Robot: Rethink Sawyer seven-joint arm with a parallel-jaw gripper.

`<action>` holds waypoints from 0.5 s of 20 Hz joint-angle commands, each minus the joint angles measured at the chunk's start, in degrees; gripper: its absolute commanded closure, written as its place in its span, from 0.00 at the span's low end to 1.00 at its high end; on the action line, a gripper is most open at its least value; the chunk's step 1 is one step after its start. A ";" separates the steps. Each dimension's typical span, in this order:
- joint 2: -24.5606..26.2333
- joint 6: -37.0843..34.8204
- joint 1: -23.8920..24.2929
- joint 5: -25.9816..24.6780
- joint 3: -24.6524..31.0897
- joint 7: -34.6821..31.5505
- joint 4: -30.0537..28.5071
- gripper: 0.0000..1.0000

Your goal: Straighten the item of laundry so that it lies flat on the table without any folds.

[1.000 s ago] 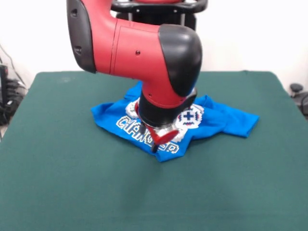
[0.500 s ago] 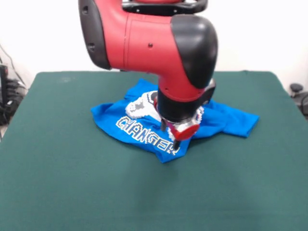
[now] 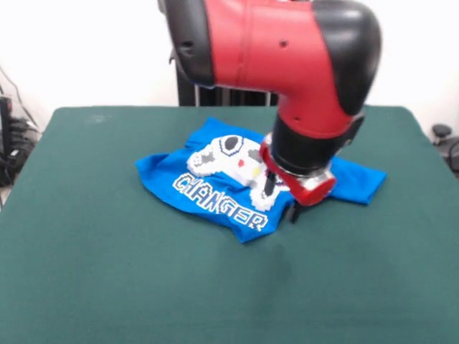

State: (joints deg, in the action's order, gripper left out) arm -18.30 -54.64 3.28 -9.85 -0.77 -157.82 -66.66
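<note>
The item of laundry [image 3: 208, 188] is a bright blue T-shirt lying rumpled at the middle of the dark green table [image 3: 107, 265]. Its white controller print and the word "CHANGER" face up, and the bottom corner near the front is folded to a point. One sleeve [image 3: 362, 179] sticks out to the right. My gripper [image 3: 281, 200] hangs low over the shirt's right-hand part, just right of the print. It is open, with nothing between its fingers. The red and black arm hides the shirt's upper right portion.
Cables and dark equipment [image 3: 11, 143] sit off the table's left edge, and a dark object [image 3: 445, 140] lies beyond the right edge. Green cloth surrounds the shirt on all sides.
The arm and gripper have swung right across the shirt, from over the "CHANGER" lettering to its right part. The controller print is now uncovered. The shirt's outline looks unchanged.
</note>
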 commanded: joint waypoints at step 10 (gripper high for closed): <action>11.01 1.23 -5.83 -3.15 -4.89 -7.20 5.55 0.00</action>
State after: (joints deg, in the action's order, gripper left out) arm -12.45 -54.66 0.14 -10.35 -4.59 -157.82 -61.11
